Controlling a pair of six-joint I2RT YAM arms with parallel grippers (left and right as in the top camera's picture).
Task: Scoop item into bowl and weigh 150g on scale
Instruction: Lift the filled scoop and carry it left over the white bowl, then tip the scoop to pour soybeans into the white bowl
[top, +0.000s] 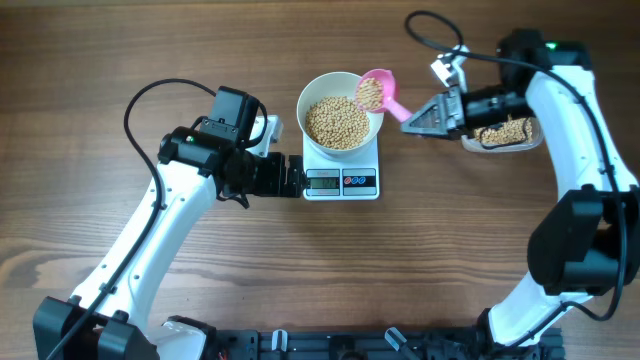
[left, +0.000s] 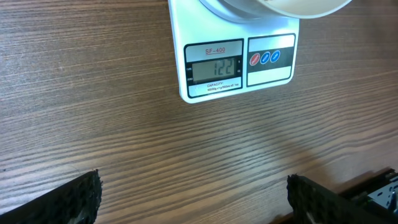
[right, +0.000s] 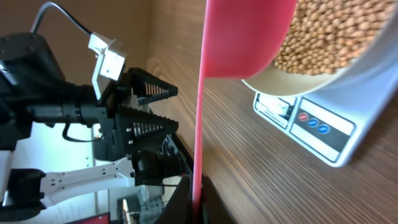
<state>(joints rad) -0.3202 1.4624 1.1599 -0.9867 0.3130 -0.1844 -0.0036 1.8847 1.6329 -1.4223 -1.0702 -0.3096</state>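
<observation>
The white bowl (top: 312, 100) sits on the small white scale (top: 341, 182) and holds a heap of tan beans (top: 336, 122). My right gripper (top: 413, 119) is shut on the handle of a pink scoop (top: 375, 91), which hovers with beans in it over the bowl's right rim. In the right wrist view the scoop (right: 242, 37) hangs beside the bowl (right: 373, 59), its handle pinched in the gripper (right: 198, 190). My left gripper (top: 296, 177) stands open and empty just left of the scale. Its wrist view shows the scale's display (left: 214, 67) reading 122, with the gripper (left: 193, 202) over bare wood.
A clear plastic tub (top: 503, 137) with more beans stands at the right, partly under my right arm. Black cables loop over the table at the upper left and upper right. A dark rack runs along the front edge (top: 330, 345).
</observation>
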